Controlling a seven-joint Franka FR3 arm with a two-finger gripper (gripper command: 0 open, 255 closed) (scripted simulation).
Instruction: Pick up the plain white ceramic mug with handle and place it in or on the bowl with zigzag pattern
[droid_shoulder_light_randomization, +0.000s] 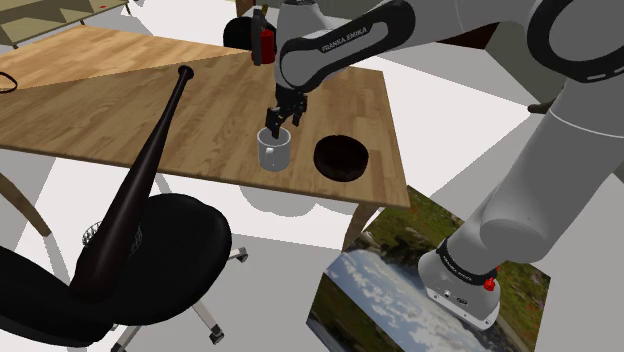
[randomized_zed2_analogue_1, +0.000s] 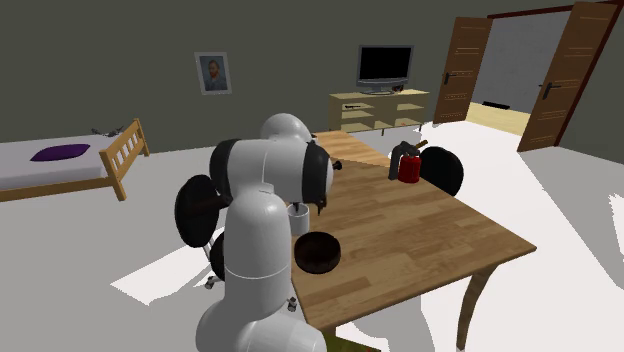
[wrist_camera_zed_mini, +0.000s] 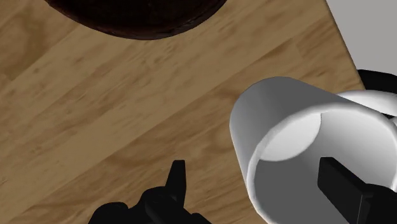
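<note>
A plain white mug (droid_shoulder_light_randomization: 273, 150) stands upright on the wooden table (droid_shoulder_light_randomization: 120, 110), close to its near edge. My black gripper (droid_shoulder_light_randomization: 280, 122) hangs right over the mug's rim, open. In the wrist view the mug (wrist_camera_zed_mini: 299, 127) lies under the gripper (wrist_camera_zed_mini: 259, 184): one finger (wrist_camera_zed_mini: 343, 184) is inside the cup and the other finger (wrist_camera_zed_mini: 175, 181) is outside its wall, neither pressing on it. The bowl (droid_shoulder_light_randomization: 341, 156) is dark brown and sits just to the shoulder view's right of the mug; no zigzag pattern shows. From the second exterior view the mug (randomized_zed2_analogue_1: 298, 215) peeks out behind the arm, next to the bowl (randomized_zed2_analogue_1: 318, 252).
A dark baseball bat (droid_shoulder_light_randomization: 150, 165) leans from a black office chair (droid_shoulder_light_randomization: 150, 260) onto the table. A red and black object (droid_shoulder_light_randomization: 262, 42) stands at the table's far side, the same red object (randomized_zed2_analogue_1: 408, 165) showing near another chair. The table edge (wrist_camera_zed_mini: 343, 38) runs close beside the mug.
</note>
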